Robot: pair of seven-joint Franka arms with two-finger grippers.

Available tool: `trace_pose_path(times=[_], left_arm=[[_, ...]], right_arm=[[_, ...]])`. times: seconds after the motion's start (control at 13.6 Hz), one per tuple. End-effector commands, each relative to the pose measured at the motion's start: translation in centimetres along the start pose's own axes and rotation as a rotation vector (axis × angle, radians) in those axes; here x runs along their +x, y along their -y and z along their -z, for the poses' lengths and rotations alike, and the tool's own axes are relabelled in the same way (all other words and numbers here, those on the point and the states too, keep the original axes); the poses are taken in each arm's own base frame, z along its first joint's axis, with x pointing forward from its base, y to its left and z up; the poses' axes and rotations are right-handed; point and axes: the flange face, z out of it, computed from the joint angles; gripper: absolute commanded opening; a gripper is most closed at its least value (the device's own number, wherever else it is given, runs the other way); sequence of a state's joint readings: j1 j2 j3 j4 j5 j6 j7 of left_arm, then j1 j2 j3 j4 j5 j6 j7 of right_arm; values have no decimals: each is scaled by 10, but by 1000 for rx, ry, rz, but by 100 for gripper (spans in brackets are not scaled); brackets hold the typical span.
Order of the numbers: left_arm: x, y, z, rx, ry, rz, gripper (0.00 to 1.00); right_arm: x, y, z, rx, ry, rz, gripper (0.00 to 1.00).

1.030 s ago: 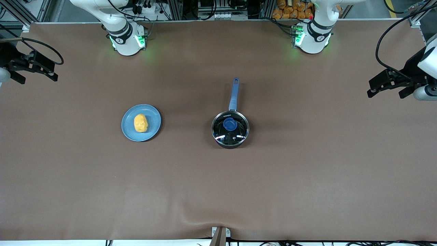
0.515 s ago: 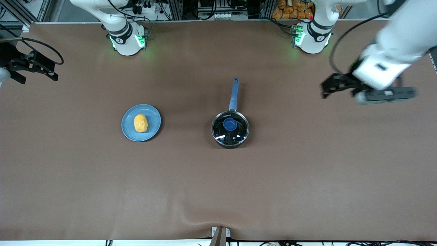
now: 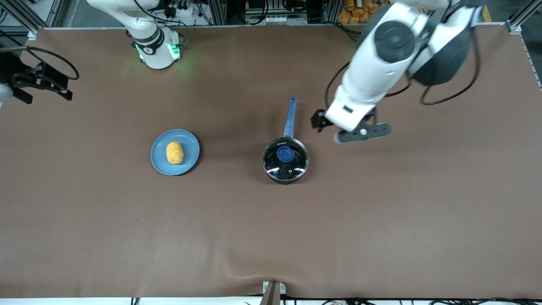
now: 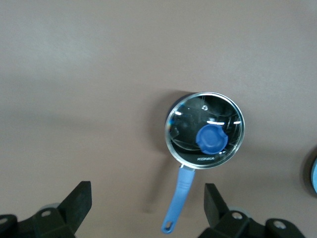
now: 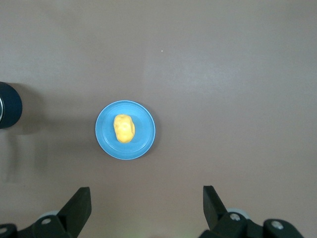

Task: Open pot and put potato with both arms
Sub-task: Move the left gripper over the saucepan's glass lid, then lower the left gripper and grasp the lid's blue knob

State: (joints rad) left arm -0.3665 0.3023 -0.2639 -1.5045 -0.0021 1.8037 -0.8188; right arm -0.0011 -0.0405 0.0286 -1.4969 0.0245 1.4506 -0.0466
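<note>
The black pot [image 3: 286,171] with its blue handle [image 3: 290,116] stands mid-table, its glass lid with the blue knob [image 3: 286,154] on it. It also shows in the left wrist view [image 4: 184,133], lid knob [image 4: 212,139] on top. The yellow-orange potato [image 3: 174,152] lies on a light-blue plate [image 3: 190,148], toward the right arm's end. My left gripper [image 3: 320,120] is open and empty, up in the air beside the pot's handle [image 4: 181,198]; in its wrist view [image 4: 147,198] the jaws stand wide apart. My right gripper [image 3: 45,91] waits open at its table end, high above the potato [image 5: 124,129].
The plate [image 5: 143,141] shows whole in the right wrist view, with the pot's edge [image 5: 9,105] at one side. A sliver of the plate [image 4: 314,174] shows in the left wrist view. The brown table cover [image 3: 271,237] has a slight wrinkle near the front edge.
My left arm has swung in from its end of the table to beside the pot's handle. The right arm, pot, lid and potato have not moved.
</note>
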Motion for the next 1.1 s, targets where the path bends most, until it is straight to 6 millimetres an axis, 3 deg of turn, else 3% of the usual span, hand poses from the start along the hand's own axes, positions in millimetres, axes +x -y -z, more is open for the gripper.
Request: trace_pose_path(times=[0.0,0.15,0.29,0.52,1.03], left_arm=[[-3,-32,-44,29,-29,30,100],[-1,-44,-74,23,-21,44,100],[4,-50,-88,-9,-21,56,100],[-6,-69,-121,-10,-14,61,100],[-11,-88,-169,-21,-32,85,100]], right_arm=[[2,0,4,19,2,1,100],[2,-1,4,19,2,-1,100],[2,-1,4,19,2,-1,100],[2,-2,4,20,2,-2,100],[2,-2,4,19,2,-2,100]])
